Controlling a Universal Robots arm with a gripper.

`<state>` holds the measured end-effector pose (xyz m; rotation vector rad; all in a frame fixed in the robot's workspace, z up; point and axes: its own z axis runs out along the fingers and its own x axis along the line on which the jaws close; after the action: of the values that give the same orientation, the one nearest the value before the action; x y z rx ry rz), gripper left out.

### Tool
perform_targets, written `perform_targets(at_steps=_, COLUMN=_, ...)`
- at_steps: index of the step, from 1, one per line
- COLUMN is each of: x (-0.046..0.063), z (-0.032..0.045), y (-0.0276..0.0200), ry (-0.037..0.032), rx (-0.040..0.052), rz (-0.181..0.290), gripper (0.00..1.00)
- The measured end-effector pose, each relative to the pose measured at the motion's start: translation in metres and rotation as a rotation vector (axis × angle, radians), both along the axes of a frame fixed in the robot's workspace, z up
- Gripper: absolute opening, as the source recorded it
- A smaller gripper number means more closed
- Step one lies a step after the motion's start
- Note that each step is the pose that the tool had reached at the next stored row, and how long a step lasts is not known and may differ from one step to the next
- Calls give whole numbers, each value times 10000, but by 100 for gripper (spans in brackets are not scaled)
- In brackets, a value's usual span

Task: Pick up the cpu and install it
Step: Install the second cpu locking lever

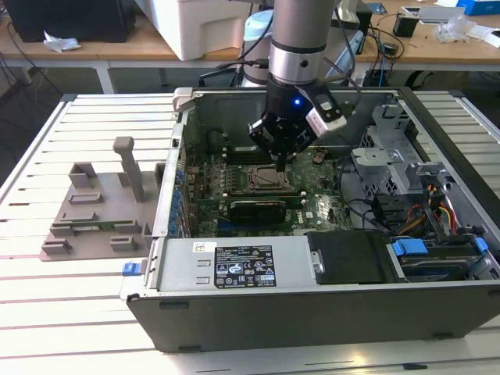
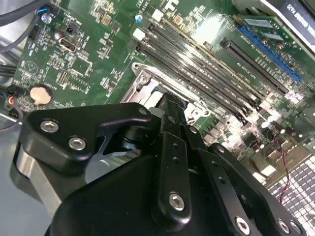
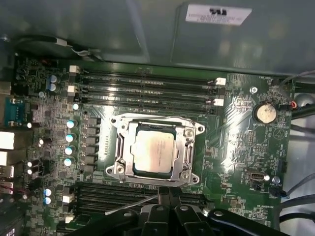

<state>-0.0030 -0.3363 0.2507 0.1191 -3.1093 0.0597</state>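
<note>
The small flat square cpu (image 3: 154,150) with its pale silver metal top already sits inside the silver-framed motherboard socket (image 3: 193,132). The black gripper (image 1: 282,162) hovers just above; its fingers appear closed and empty. Installation looks near complete; what is left calls for securing the chip.

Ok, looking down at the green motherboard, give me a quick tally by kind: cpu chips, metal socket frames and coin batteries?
Silver-topped square cpu, seated in the socket: 1
Silver metal socket frame around it: 1
Round silver coin battery: 1
Total: 3
</note>
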Motion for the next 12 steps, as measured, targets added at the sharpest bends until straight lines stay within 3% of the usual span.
perform_targets(at_steps=1, x=-2, z=-7, y=-21, ry=0, rx=22, rz=0, gripper=11)
perform_targets(at_steps=2, x=-7, z=-13, y=-60, ry=1, rx=104, rz=-1, gripper=11)
perform_targets(at_steps=3, x=-9, z=-17, y=-100, ry=0, rx=289, rz=1, gripper=11)
perform_targets(at_steps=5, x=-14, z=-23, y=-186, ry=0, rx=893, rz=0, gripper=11)
perform_targets(at_steps=6, x=-20, z=-28, y=-226, ry=1, rx=1056, rz=0, gripper=11)
perform_targets(at_steps=7, x=-29, z=-41, y=-265, ry=1, rx=1136, rz=0, gripper=11)
perform_targets(at_steps=12, x=-65, z=-109, y=-351, ry=1, rx=1217, rz=0, gripper=11)
